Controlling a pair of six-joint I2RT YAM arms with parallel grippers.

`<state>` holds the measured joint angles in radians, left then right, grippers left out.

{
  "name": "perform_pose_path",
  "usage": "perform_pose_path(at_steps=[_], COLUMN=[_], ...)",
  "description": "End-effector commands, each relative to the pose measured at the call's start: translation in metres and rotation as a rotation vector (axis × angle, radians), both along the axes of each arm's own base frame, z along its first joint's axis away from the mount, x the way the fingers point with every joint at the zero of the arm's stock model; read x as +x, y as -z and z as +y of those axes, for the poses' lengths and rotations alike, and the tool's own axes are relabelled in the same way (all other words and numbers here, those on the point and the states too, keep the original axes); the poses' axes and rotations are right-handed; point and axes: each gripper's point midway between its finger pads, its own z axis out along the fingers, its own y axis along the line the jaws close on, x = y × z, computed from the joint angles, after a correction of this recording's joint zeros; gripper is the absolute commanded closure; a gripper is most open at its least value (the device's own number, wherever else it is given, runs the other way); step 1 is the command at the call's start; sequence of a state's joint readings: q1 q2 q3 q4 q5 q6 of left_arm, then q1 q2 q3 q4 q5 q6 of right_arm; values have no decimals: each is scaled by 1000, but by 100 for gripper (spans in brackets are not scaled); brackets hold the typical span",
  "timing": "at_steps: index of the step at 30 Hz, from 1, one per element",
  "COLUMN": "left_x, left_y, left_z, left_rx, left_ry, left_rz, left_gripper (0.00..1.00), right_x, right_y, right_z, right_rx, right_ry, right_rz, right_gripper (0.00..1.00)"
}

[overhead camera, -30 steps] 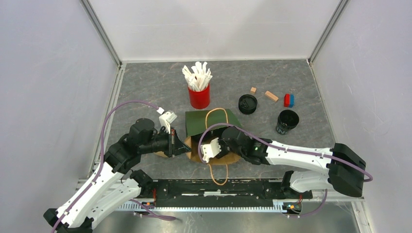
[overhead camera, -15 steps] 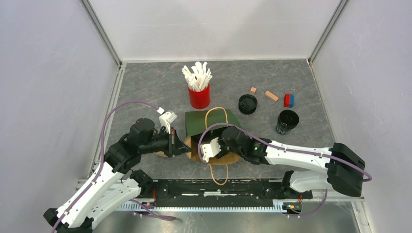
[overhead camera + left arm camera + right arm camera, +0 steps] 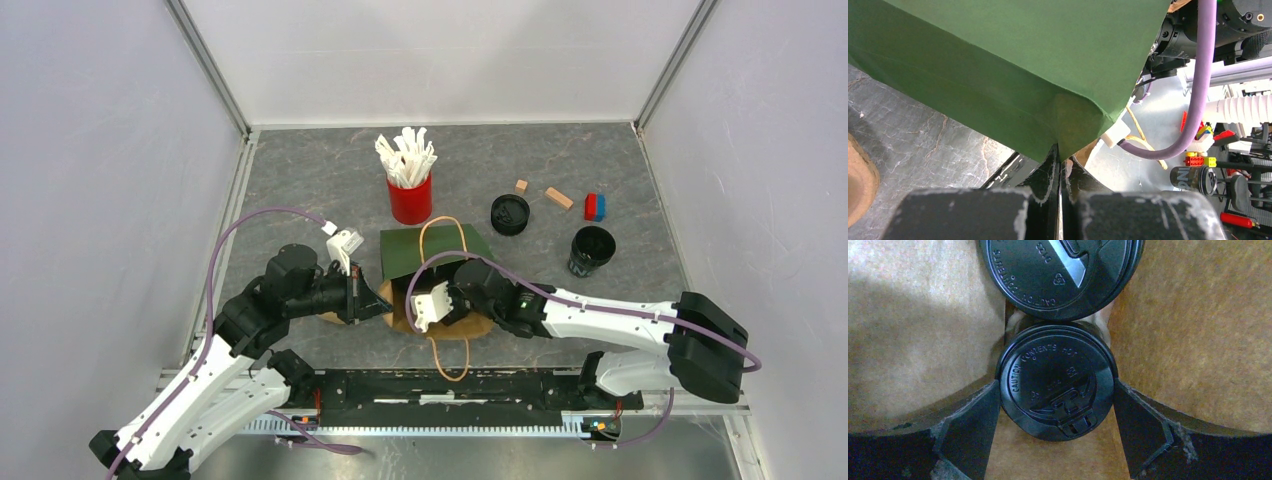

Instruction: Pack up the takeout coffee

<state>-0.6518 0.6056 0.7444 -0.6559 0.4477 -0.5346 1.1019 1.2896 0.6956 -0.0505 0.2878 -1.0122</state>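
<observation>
Coffee cup (image 3: 1055,380) with lid sits inside green paper bag (image 3: 998,65), between right pincer's open fingers; left pincer (image 3: 1060,156) pinches bag's corner.

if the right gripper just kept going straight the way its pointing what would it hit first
The lidded black cup, inside the green bag: its lid faces the right gripper head-on, between the fingers. Depth is unclear, so the fingers may be touching it.

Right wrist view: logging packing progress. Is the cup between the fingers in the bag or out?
In. The lidded cup lies against the brown inside of the bag, which closes around it on both sides.
</observation>
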Motion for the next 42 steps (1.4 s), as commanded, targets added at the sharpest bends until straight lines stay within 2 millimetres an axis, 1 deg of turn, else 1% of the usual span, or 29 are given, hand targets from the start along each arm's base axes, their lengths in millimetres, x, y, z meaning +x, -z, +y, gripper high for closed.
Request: perform_pose_path(at_steps=[1,3,7,14,21,29,34,36,42], left_x=[-5,-5,-5,-3,-2,-2,-2,-1,-2], left_y=[-10,-10,-10,-10,-10,-10,-10,-10,-10], left_z=[-5,-5,-5,-5,-7,-9,-10,-10,-10], left_rx=[-52,-51,-50,-40,-46,-46,-47,-47,-49], left_ry=[17,16,14,14,15,26,29,29,28], left_rz=[10,11,11,15,20,28,29,30,33], left_gripper=[98,98,98,98,98,98,98,98,98], right_x=[6,7,8,5,2,-1,-1,-2,-6], right_y=[4,6,3,-14,-23,-35,-42,-43,-45], right_z=[-4,-5,-5,-4,-8,-4,-7,-8,-6], right_rx=[6,5,15,40,42,73,84,90,99], right_ry=[35,38,41,30,27,36,47,46,35], right_rz=[10,11,7,6,11,44,48,47,66], right_gripper=[13,13,13,9,4,5,11,7,2])
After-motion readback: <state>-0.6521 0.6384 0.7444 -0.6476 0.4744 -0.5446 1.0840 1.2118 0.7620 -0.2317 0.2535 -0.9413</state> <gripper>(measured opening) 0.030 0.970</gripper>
